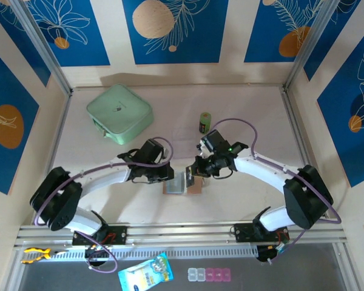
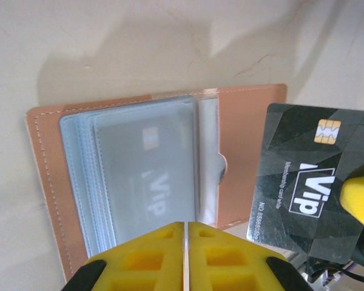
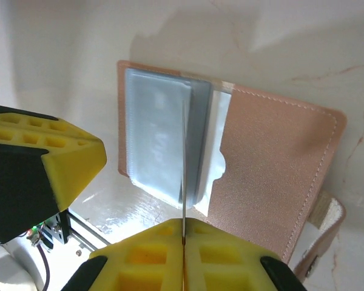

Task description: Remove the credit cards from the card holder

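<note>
The card holder (image 2: 249,121) lies open on the table, tan-pink with grey clear sleeves; a pale card marked VIP (image 2: 148,176) sits in the top sleeve. My right gripper (image 3: 183,221) is shut on a dark credit card (image 2: 303,176), seen edge-on (image 3: 183,151) above the card holder (image 3: 273,163) and clear of its sleeves. One right finger (image 2: 361,203) covers the card's right side. My left gripper (image 2: 185,224) is shut, its tips over the near edge of the sleeves. In the top view both grippers, left (image 1: 167,176) and right (image 1: 198,171), meet over the card holder (image 1: 194,188).
A mint-green square case (image 1: 119,113) lies at the back left and a small green cylinder (image 1: 205,122) stands behind the right arm. A blue packet (image 1: 145,274) and a pink pill tray (image 1: 209,274) lie in front of the rail.
</note>
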You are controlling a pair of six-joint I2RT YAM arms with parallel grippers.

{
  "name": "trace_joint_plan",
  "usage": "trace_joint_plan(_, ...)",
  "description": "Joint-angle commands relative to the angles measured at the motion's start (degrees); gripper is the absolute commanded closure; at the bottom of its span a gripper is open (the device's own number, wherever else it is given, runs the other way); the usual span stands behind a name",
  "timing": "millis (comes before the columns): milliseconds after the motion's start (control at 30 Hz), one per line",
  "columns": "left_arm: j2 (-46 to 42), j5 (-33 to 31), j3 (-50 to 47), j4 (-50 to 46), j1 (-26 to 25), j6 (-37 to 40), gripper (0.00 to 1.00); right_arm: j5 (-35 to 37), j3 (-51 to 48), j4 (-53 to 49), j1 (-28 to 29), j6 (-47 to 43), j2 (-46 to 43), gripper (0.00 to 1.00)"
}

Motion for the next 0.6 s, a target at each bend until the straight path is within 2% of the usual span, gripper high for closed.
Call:
trace_joint_plan(0,-3.21,-1.58,1.16,-3.83,1.65,1.99,0.9,1.62,3.74,-4.38,-0.41,-9.28,-2.31,0.92)
trace_joint_plan(267,-7.65,-0.91,0.41,-6.17,6.05,3.07,0.88,3.24,12.49,-9.19,-1.26,-42.61,0.14,0.97)
trace_joint_plan(433,-7.9,1.09,0.4,-6.18,8.68,3.45,0.87,8.72,23.49,-19.25,-1.7,-61.32,7.44,1.0)
trace_joint_plan(567,-7.66,1.88,0.84,-6.44,10.41,3.79,0.87,13.97,29.49,-22.94,-1.52,-72.33,13.01,1.0)
